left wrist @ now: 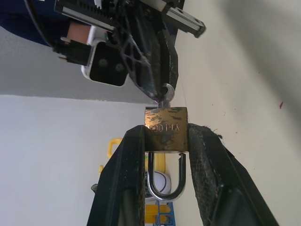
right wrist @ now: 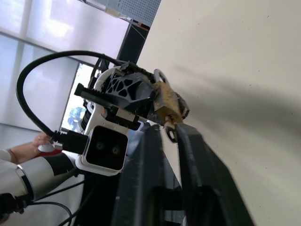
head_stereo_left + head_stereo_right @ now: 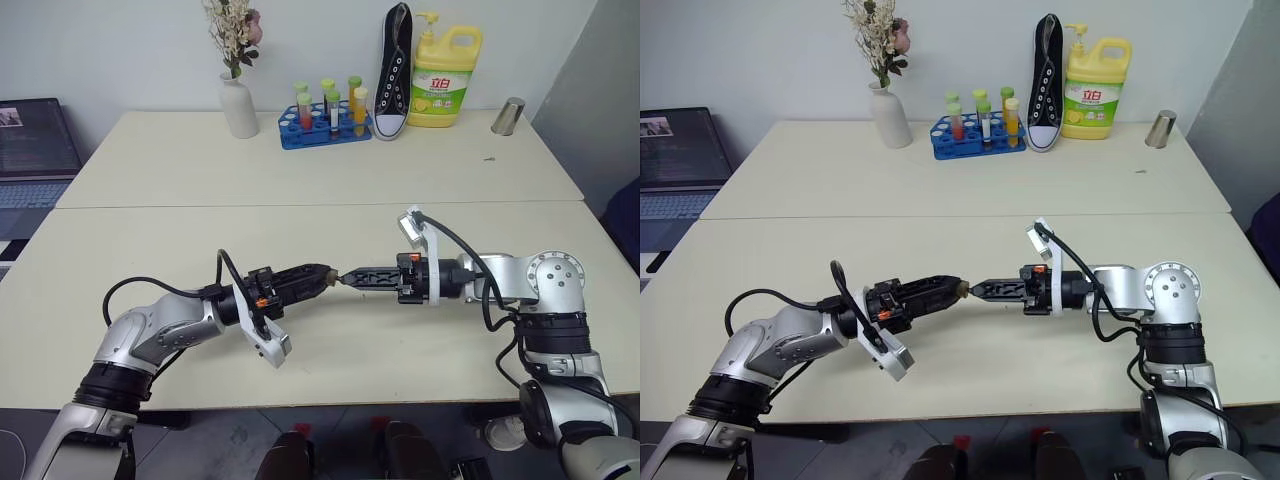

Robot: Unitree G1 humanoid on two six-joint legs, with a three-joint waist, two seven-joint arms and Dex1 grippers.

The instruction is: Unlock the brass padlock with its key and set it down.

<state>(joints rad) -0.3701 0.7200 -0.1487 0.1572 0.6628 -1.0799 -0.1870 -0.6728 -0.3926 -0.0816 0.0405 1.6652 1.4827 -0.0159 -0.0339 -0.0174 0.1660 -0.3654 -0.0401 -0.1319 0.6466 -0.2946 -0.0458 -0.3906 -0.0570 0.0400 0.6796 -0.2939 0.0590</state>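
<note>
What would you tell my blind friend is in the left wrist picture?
The left end effector pinches a brass padlock, its silver shackle popped open on one side. The right end effector meets the key in the lock.

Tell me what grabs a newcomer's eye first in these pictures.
Above the cream table, two black-fingered grippers meet tip to tip: the left gripper clamps a tiny brass padlock, its silver shackle sprung open on one side. The right gripper sits at the small silvery key in the lock. Along the table's far edge, a yellow detergent bottle and black sneaker stand out.
</note>
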